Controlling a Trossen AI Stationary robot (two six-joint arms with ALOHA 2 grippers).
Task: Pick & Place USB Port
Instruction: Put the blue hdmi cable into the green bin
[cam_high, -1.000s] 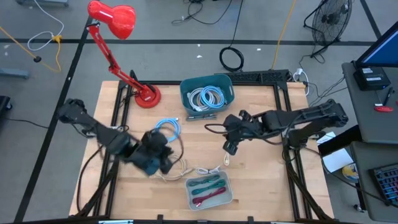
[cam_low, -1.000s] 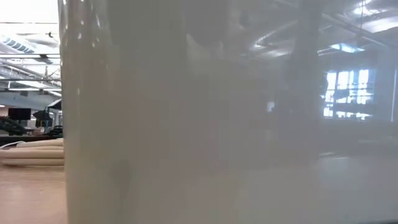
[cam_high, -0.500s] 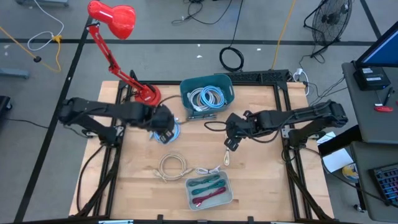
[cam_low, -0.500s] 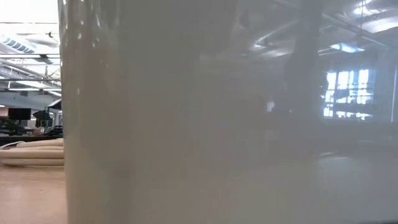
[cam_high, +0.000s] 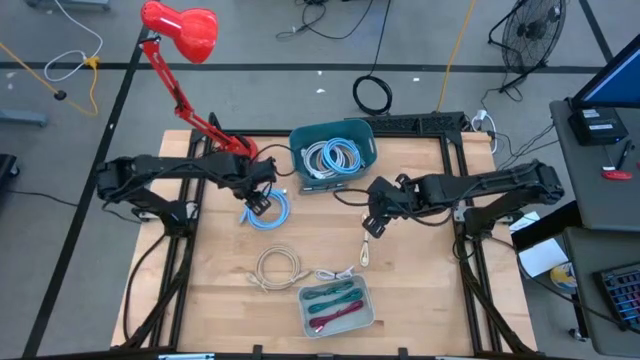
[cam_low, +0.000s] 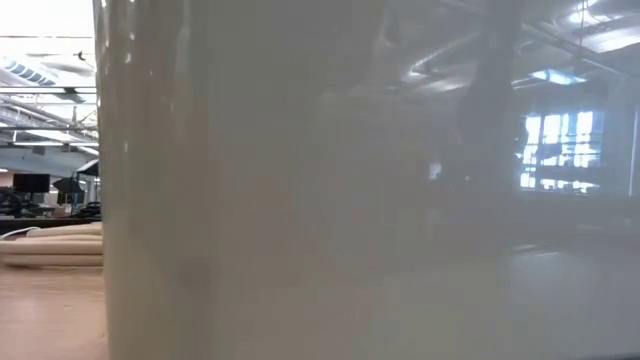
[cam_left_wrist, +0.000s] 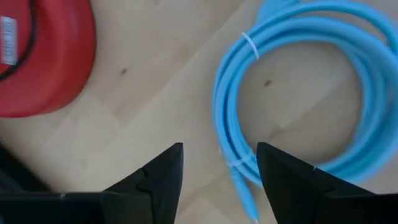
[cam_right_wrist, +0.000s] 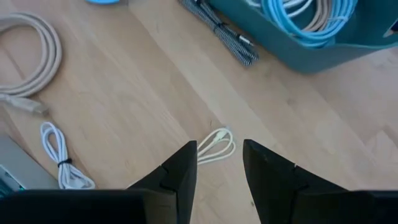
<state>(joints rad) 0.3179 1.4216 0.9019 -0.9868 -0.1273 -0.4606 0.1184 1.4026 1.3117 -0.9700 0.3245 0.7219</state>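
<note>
open left gripper (cam_left_wrist: 219, 163) over blue cable (cam_left_wrist: 292, 93)

You have a table (cam_high: 420, 290) of pale, matt wood planks with visible grain. At upper left of the high view, the red lamp (cam_high: 180, 28) looks glossy. The blue cable coil (cam_left_wrist: 292, 93) is smooth, shiny plastic, tied with a white band. The teal bin (cam_high: 333, 153) looks matt plastic. Both pairs of gripper fingers (cam_left_wrist: 158, 177) are matt black.
</note>
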